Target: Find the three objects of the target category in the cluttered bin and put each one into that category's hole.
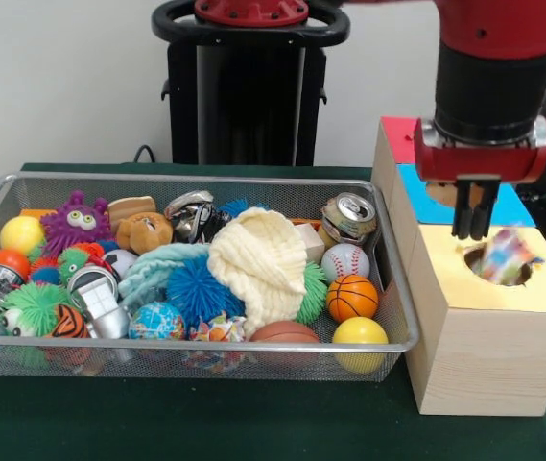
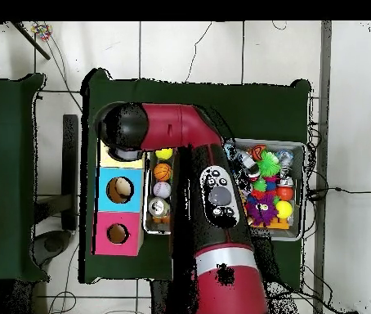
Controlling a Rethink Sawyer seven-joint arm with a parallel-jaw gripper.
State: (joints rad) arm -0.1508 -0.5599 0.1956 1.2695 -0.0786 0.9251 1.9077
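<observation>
Dark green cloth on table [image 1: 205, 423], pale wall behind; no legible writing. Gripper [image 1: 474, 229] released above yellow hole [image 1: 499, 266], speckled rope bundle [image 1: 505, 255] dropping in.

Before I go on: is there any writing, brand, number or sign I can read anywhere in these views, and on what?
None readable.
The crushed can in the bin shows print too blurred to read.
The globe ball bears a map pattern, no legible words.
The yellow-topped box carries no label.
</observation>
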